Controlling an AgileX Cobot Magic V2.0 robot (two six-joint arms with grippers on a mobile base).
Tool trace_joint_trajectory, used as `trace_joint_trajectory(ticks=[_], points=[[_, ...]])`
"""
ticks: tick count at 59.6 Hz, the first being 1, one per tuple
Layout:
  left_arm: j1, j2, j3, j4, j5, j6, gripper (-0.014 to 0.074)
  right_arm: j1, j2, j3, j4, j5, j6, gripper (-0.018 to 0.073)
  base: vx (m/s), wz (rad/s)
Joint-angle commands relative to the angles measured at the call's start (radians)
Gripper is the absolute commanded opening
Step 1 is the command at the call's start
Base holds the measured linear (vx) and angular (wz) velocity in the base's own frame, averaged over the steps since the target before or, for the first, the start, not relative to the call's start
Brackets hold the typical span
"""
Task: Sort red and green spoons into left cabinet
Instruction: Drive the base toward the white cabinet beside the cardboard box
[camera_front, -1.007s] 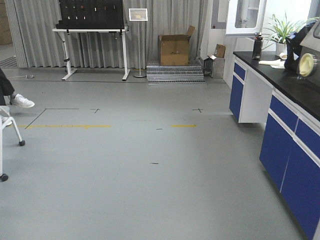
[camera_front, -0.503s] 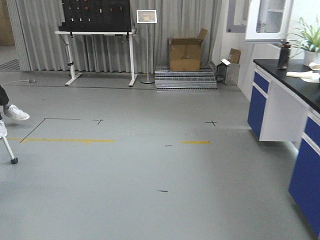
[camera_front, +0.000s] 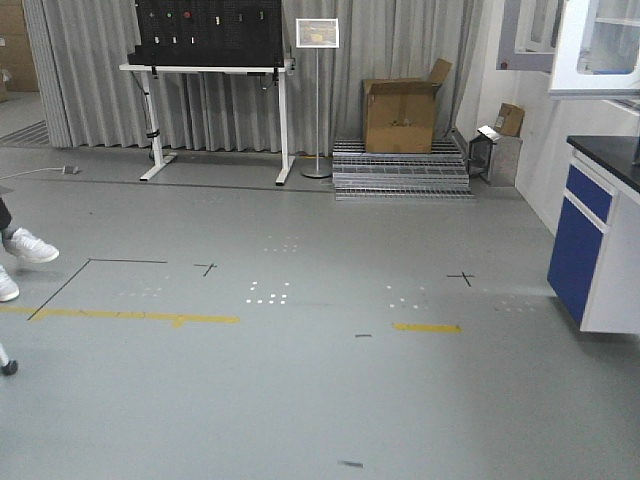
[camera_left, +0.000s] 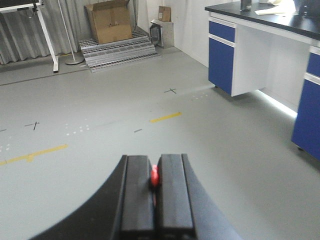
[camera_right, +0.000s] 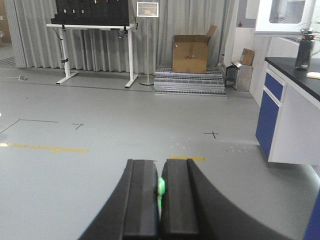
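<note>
Closest in, on the left wrist view: black left gripper (camera_left: 154, 165) pinched together on the glossy bright red plastic spoon (camera_left: 154, 176), just a red sliver peeking out between the pads. Same story on the right wrist view: black right gripper (camera_right: 160, 167) squeezed onto the glossy bright green plastic spoon (camera_right: 161, 186), a green glint in the slot. Both carried well above the floor, neither delivered yet.

Now the change, and a big one: front view swinging left since a second ago. Blue-fronted counter with black top (camera_front: 595, 240), filling the right side back then, now squeezed to a corner at the right edge. Plant and bottle on it gone from the front view. Brown cardboard box (camera_front: 400, 112) and white-legged table with black panel (camera_front: 210, 70) sliding rightward. Reads as the base rolling and turning in transit, arms idle, spoons along for the ride. No pale grey left cabinet interior identifiable anywhere. Possibly the white glass-doored wall unit (camera_front: 600, 45) top right, cannot tell.

Underfoot: smooth grey floor (camera_front: 300, 410), level, with yellow tape strips (camera_front: 130, 317) and black cross marks. Further back: metal grating steps (camera_front: 400, 175), sign on a thin stand (camera_front: 318, 33), pleated grey curtain (camera_front: 90, 70) across the far wall. At far left, a white shoe (camera_front: 30, 245), a person's foot, worth a wide berth.
</note>
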Motion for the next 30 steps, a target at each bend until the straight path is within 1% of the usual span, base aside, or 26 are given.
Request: trace_joint_trajectory(ticks=[1,30], points=[[-0.001,0.007,-0.027,-0.032,-0.047,-0.008,0.0,-0.003,0.014,-0.03,-0.013,-0.079,-0.007,-0.0004,0.69,0.03],[-0.001,0.007,-0.027,-0.032,-0.043,-0.008,0.0,-0.003,0.014,-0.03,-0.014,-0.08,-0.007,-0.0004,0.69,0.04]])
